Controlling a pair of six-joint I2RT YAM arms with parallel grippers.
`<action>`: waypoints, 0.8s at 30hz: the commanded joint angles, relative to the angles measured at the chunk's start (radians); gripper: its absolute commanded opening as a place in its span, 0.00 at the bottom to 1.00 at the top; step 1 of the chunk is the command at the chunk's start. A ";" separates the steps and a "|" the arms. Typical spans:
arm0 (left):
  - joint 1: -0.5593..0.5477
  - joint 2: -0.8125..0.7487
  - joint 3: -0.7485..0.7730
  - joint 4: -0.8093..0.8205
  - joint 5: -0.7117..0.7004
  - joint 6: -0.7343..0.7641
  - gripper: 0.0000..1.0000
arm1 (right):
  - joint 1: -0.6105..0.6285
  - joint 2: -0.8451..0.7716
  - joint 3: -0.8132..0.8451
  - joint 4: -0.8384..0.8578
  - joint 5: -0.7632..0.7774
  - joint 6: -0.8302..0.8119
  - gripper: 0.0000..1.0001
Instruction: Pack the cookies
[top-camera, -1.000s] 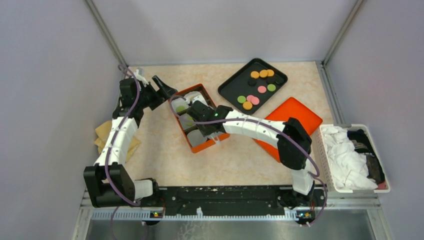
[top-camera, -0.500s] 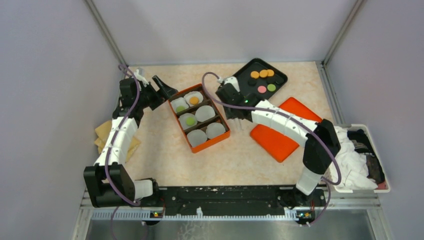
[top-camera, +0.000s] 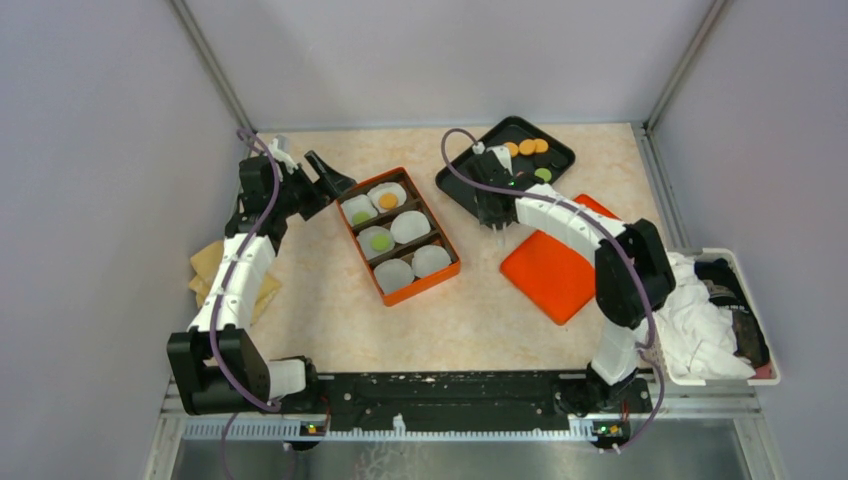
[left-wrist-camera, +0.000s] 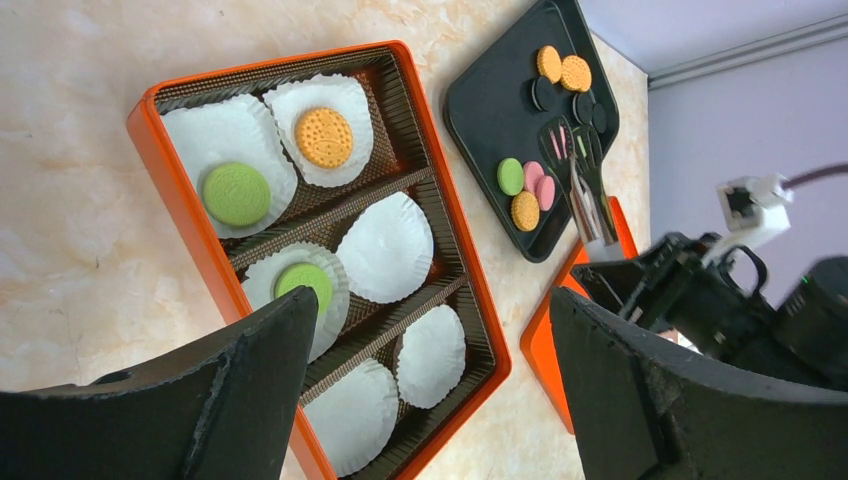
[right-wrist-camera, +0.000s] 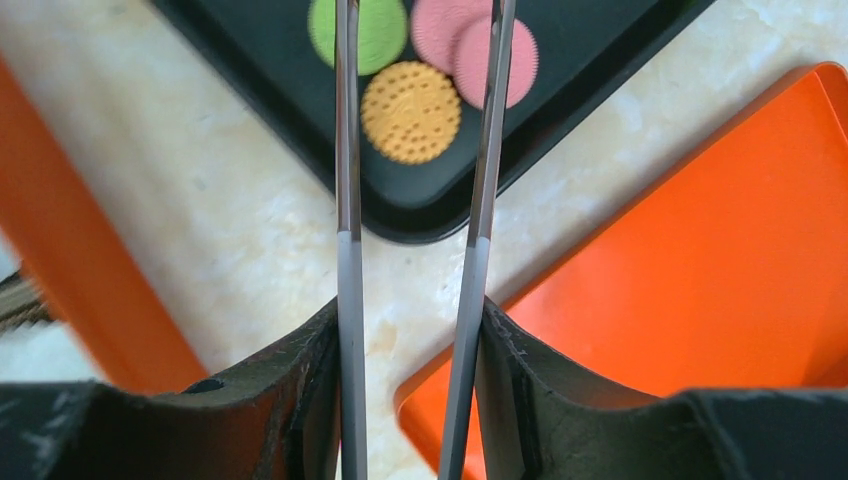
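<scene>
The cookies lie on a black tray (top-camera: 462, 178): orange ones (top-camera: 527, 147) at its far end, and green (right-wrist-camera: 358, 30), pink (right-wrist-camera: 450, 30) and orange (right-wrist-camera: 410, 112) ones near its front corner. My right gripper (right-wrist-camera: 412, 310) is shut on metal tongs (right-wrist-camera: 347, 200). The blades stand apart with nothing between them, their tips over that front cluster. The orange box (top-camera: 445, 272) holds white paper cups; three of them carry a cookie, two green (left-wrist-camera: 237, 193) and one orange (left-wrist-camera: 324, 137). My left gripper (left-wrist-camera: 432, 300) hovers open by the box's far left corner.
An orange lid (top-camera: 555, 262) lies right of the box, just below the tray. A white basket (top-camera: 655, 345) of cloths stands at the right edge. A tan cloth (top-camera: 205, 270) lies by the left arm. Walls close in at the back and on both sides.
My right arm has swung with the tongs from over the box to the tray's front corner, uncovering the box. The tong blades have spread a little. The left arm has not moved.
</scene>
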 joint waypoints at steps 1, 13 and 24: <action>-0.004 -0.011 0.018 0.050 0.015 -0.001 0.92 | -0.069 0.072 0.087 0.048 -0.024 -0.008 0.44; -0.004 -0.002 0.021 0.049 0.018 0.002 0.92 | -0.147 0.187 0.197 0.035 -0.085 0.001 0.49; -0.004 0.001 0.026 0.046 0.014 0.003 0.92 | -0.213 0.250 0.241 0.040 -0.150 0.025 0.54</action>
